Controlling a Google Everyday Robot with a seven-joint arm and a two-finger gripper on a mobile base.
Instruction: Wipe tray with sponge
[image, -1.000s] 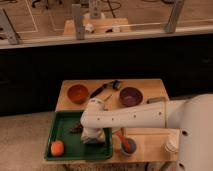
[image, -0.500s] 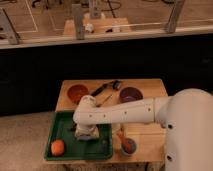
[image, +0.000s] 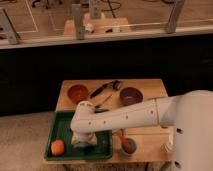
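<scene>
The dark-green tray (image: 60, 125) lies at the front left of the wooden table. My white arm reaches in from the right, and its wrist bends down over the middle of the tray. The gripper (image: 83, 140) points down at the tray floor. A pale greyish block, the sponge (image: 84, 144), shows right under it against the tray. The wrist hides how the gripper meets the sponge. An orange ball (image: 57, 147) rests in the tray's front left corner, just left of the gripper.
Behind the tray stand an orange-brown bowl (image: 77, 93) and a purple-brown bowl (image: 131, 95), with a black utensil (image: 105, 89) between them. A small bowl with orange contents (image: 127, 146) sits right of the tray. A white object (image: 168, 145) stands near the table's right edge.
The wrist and gripper have slid a little to the left across the tray. The forearm and shoulder now fill more of the right side. The ball and bowls have not moved.
</scene>
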